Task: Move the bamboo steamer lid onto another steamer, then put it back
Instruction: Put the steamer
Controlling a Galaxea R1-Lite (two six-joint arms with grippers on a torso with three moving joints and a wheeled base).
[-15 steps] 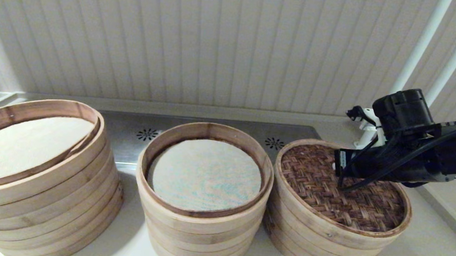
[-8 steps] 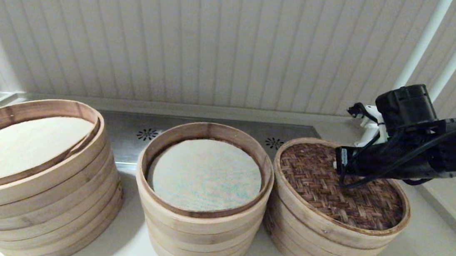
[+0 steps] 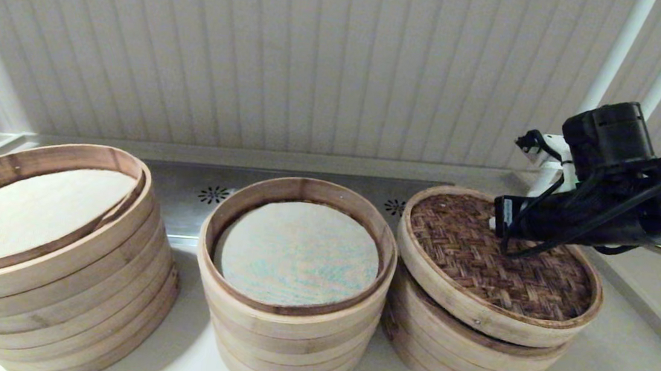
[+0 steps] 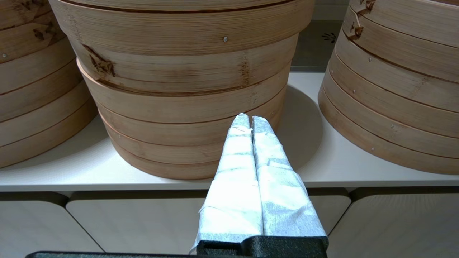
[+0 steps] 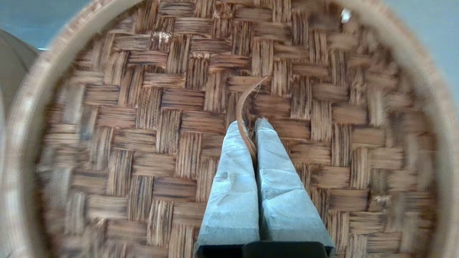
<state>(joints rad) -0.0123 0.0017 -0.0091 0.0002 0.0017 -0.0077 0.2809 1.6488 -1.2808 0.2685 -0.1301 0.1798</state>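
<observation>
Above the rightmost pale bamboo steamer stack (image 3: 465, 362), the dark herringbone-woven bamboo steamer lid (image 3: 498, 265) is held tilted by the right gripper (image 5: 251, 123), pinched on a thin handle strip (image 5: 247, 107); slippage is judged possible.

Bamboo steamer lid (image 3: 498, 268): rough dark-brown herringbone weave w/ smooth pale bamboo band. Steamer stacks: matt pale bamboo rings; middle one's liner (image 3: 298, 254) is grainy cloth, green-speckled. Right gripper (image 5: 250, 125) fingers wrapped in matt white fabric-like tape. Far strip (image 3: 185, 186): brushed metal.
</observation>
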